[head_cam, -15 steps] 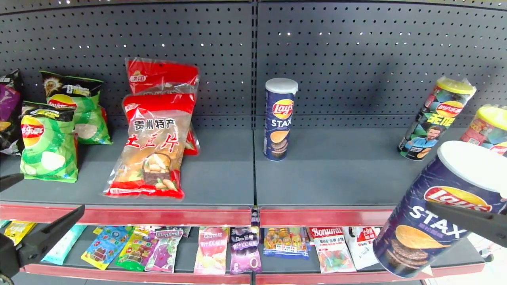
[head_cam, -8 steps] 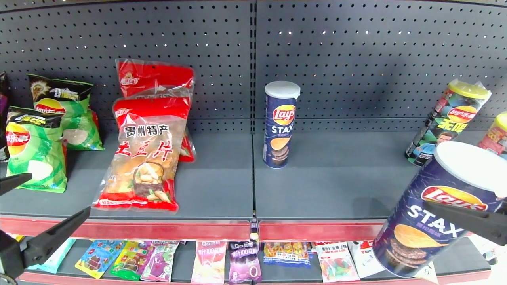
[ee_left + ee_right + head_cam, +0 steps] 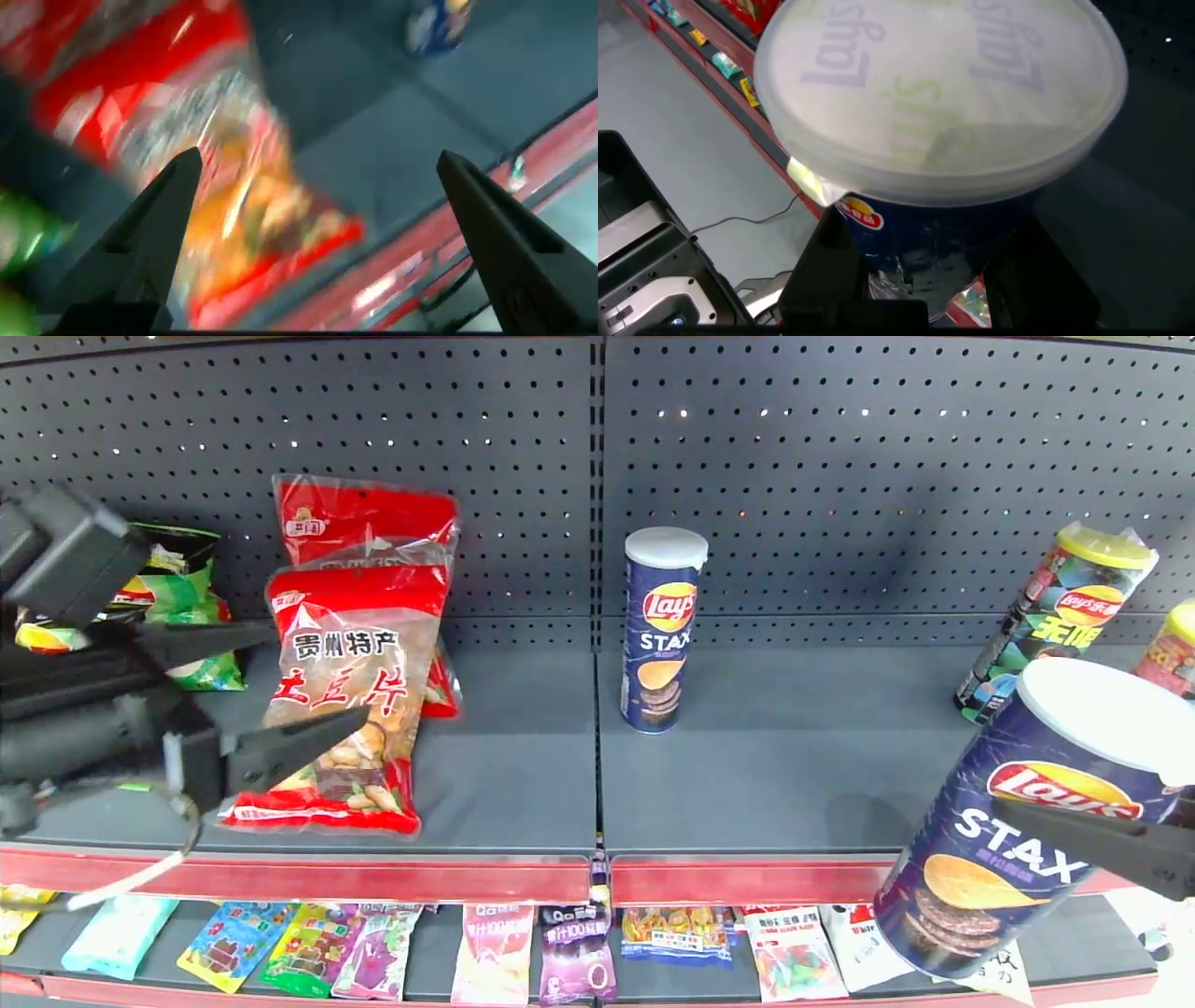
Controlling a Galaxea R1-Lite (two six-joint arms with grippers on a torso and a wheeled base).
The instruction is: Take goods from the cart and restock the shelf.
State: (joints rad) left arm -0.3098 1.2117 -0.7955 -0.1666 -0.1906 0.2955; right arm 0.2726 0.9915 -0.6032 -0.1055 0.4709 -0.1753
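Nearest, at the right: the right gripper (image 3: 926,280) has its jaws clamped on a blue chip can (image 3: 971,887), one black finger lying across the label. The can is tilted, its white lid up and to the right. It hangs in the air in front of the right end of the shelf (image 3: 794,765), not on the board.

At the left: the left gripper (image 3: 317,677) is level with the upper board, its jaws wide apart with nothing between them. It is in front of a red snack bag (image 3: 355,644); whether it touches the bag cannot be told.

Below the red front edge: a row of small sachets (image 3: 495,943) on the lower tier.

On the upper board: the red bag leans back on a second red bag (image 3: 364,518). A matching blue can (image 3: 661,630) stands upright near the middle, well apart from the bags. A yellow-lidded can (image 3: 1055,616) leans at the far right.

Behind all: the pegboard panel (image 3: 794,476).
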